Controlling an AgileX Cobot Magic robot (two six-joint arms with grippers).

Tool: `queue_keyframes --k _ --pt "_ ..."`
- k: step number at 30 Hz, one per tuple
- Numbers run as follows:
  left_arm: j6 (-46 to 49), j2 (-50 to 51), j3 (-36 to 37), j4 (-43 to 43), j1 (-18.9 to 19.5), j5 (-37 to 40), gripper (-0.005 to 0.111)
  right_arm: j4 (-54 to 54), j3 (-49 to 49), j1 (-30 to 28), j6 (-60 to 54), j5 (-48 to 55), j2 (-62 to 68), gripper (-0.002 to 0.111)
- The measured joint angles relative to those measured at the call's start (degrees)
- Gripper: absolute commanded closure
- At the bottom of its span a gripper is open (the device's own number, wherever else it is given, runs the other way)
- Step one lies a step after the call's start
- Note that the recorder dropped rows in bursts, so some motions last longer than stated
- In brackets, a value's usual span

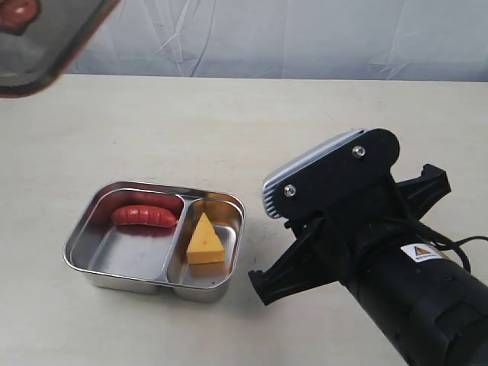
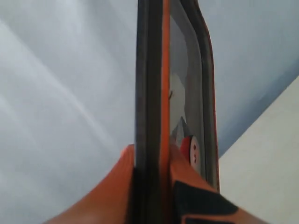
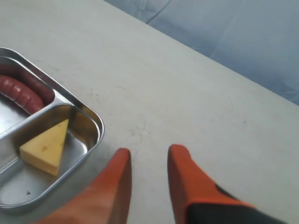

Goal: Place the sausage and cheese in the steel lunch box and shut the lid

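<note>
The steel lunch box [image 1: 122, 278] stands open on the table. The red sausage [image 1: 143, 216] lies in its larger compartment and the yellow cheese [image 1: 204, 242] in the smaller one. The dark lid [image 1: 46, 38] hangs in the air at the top left corner, far above the box. In the left wrist view my left gripper [image 2: 152, 149] is shut on the lid [image 2: 154, 70], edge-on, with its orange valve [image 2: 191, 150] showing. My right gripper [image 3: 149, 154] is open and empty above bare table, just beside the lunch box [image 3: 96, 123], near the cheese [image 3: 46, 148] and sausage [image 3: 21, 93].
The right arm [image 1: 366, 236] fills the lower right of the exterior view, close to the box's right side. A pale cloth backdrop [image 1: 305, 38] runs behind the table's far edge.
</note>
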Motion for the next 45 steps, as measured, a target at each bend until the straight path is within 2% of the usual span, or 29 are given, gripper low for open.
queue_keyframes --k 3,8,14,18,20,26,32,35,36,37,39,40,41,45 --pt "-11.85 1.61 -2.87 2.77 0.00 -10.17 0.107 0.00 0.00 0.00 0.00 0.25 0.00 0.080" --pt "-24.50 7.07 -4.31 4.68 0.00 -18.95 0.107 0.00 0.00 0.00 -0.15 0.64 0.00 0.080" --pt "-38.75 11.53 -4.31 5.54 0.00 -18.11 0.107 0.00 0.00 0.00 -0.15 2.78 0.00 0.080" --pt "-40.48 12.22 -4.31 5.54 0.00 -16.90 0.107 0.00 0.00 0.00 -0.15 3.05 0.00 0.080" --pt "-35.81 12.22 -4.31 5.54 0.00 -16.55 0.107 0.00 0.00 0.00 -0.15 2.77 0.00 0.080" --pt "-9.38 10.63 -4.31 5.54 0.00 -15.99 0.107 0.00 0.00 0.00 -0.15 -0.74 0.00 0.080" --pt "15.98 8.46 -2.32 5.54 0.00 -7.94 0.107 0.00 0.00 0.00 0.06 -2.06 0.00 0.080" --pt "25.03 8.05 0.00 5.86 0.00 1.29 0.107 0.00 0.00 0.00 0.71 -2.06 0.00 0.080" --pt "27.91 8.05 0.89 5.86 0.00 6.80 0.107 0.00 0.00 0.00 0.81 -1.75 0.00 0.080" --pt "31.78 8.05 2.01 5.86 0.00 15.68 0.107 0.00 0.00 0.00 0.90 -0.63 0.00 0.080" --pt "36.33 8.05 3.05 5.75 -0.25 27.34 0.107 0.00 0.00 0.00 1.02 1.78 0.00 0.080" --pt "37.68 8.15 3.33 5.65 -0.86 30.70 0.107 0.00 0.00 0.00 1.02 2.21 0.00 0.080" --pt "39.45 8.15 3.52 5.54 -2.01 33.46 0.107 0.00 0.00 0.00 1.02 2.48 0.00 0.080" --pt "43.03 8.26 4.79 5.17 -6.48 35.09 0.107 0.00 0.00 0.00 1.23 2.72 0.00 0.080"
